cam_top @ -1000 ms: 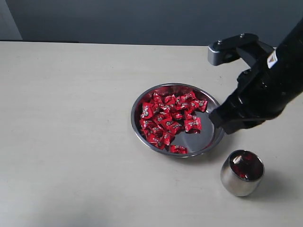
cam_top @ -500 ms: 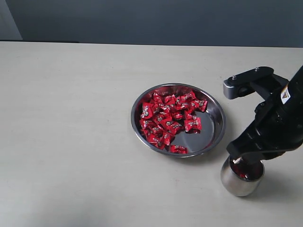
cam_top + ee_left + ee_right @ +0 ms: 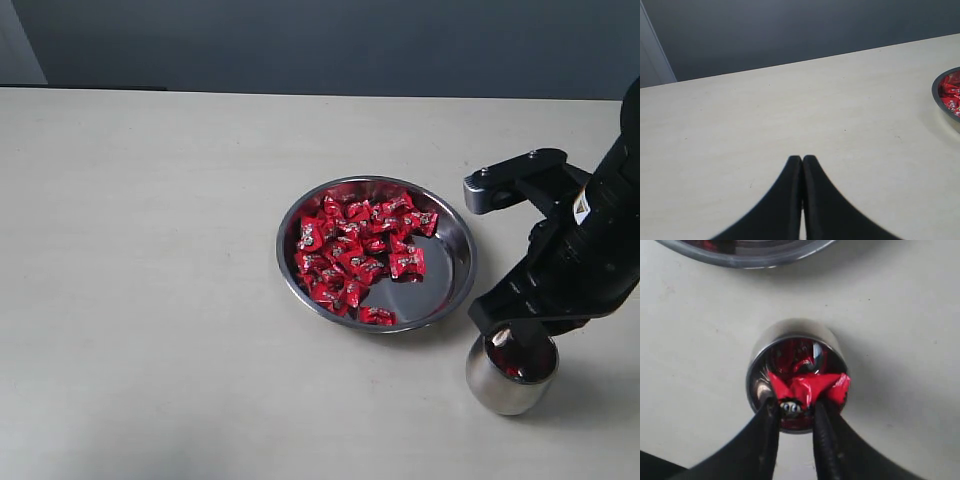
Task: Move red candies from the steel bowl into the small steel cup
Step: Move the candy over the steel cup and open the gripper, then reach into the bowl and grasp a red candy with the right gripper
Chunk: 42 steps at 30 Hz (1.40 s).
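One red candy (image 3: 807,385) hangs in the right gripper (image 3: 794,407) above the cup (image 3: 790,329).

Pale beige table (image 3: 150,300); dark grey-blue wall (image 3: 300,40) behind.

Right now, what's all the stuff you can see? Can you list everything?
table: one, pale beige, under everything
wall: one, dark grey-blue, behind the table
steel bowl: one, shiny silver, middle of the table
red candies: many, red, heaped in the bowl, part of its bottom bare
small steel cup: one, shiny silver, on the table beside the bowl, some red candy inside
held candy: one, red, over the cup's mouth
left gripper: one, black, shut, over bare table away from the bowl
right gripper: one, black, above the cup, pinching the held candy
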Tool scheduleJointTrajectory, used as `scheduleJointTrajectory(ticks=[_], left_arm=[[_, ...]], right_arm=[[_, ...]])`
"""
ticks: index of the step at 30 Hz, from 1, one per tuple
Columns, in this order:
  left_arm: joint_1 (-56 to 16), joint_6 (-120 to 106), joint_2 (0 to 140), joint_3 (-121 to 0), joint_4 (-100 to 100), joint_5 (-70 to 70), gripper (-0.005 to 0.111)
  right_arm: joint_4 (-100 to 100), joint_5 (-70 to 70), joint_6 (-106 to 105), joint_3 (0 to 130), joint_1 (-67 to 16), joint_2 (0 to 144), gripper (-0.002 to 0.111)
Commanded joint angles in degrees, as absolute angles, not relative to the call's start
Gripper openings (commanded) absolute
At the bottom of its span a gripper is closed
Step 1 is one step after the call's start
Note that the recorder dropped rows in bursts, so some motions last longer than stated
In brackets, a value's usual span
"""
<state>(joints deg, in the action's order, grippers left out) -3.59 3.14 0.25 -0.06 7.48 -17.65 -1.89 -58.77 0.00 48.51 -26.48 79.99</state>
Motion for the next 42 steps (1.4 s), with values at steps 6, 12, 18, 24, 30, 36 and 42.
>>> scheduleJointTrajectory(ticks=[6, 12, 18, 24, 30, 36, 42], left_arm=[[-4.1, 3.5, 0.0, 0.0, 7.6, -17.3, 0.0], [-4.1, 3.5, 0.0, 0.0, 7.6, -17.3, 0.0], [-4.1, 3.5, 0.0, 0.0, 7.6, -17.3, 0.0], [-4.1, 3.5, 0.0, 0.0, 7.6, -17.3, 0.0], [-4.1, 3.5, 0.0, 0.0, 7.6, -17.3, 0.0], [-4.1, 3.5, 0.0, 0.0, 7.6, -17.3, 0.0], [-4.1, 3.5, 0.0, 0.0, 7.6, -17.3, 0.0]], right_arm=[[-1.4, -58.8, 0.0, 48.3, -26.3, 80.9, 0.025], [-1.4, -59.4, 0.0, 48.3, -26.3, 80.9, 0.036], [-1.1, -58.2, 0.0, 48.4, -26.3, 80.9, 0.036], [-2.0, -53.1, 0.0, 52.6, -26.3, 80.9, 0.036], [-6.0, -51.0, -2.4, 59.7, -26.3, 85.6, 0.036], [-5.7, -50.2, -3.5, 66.7, -26.3, 96.1, 0.036], [-5.1, -48.5, -4.3, 72.1, -26.3, 106.6, 0.036]])
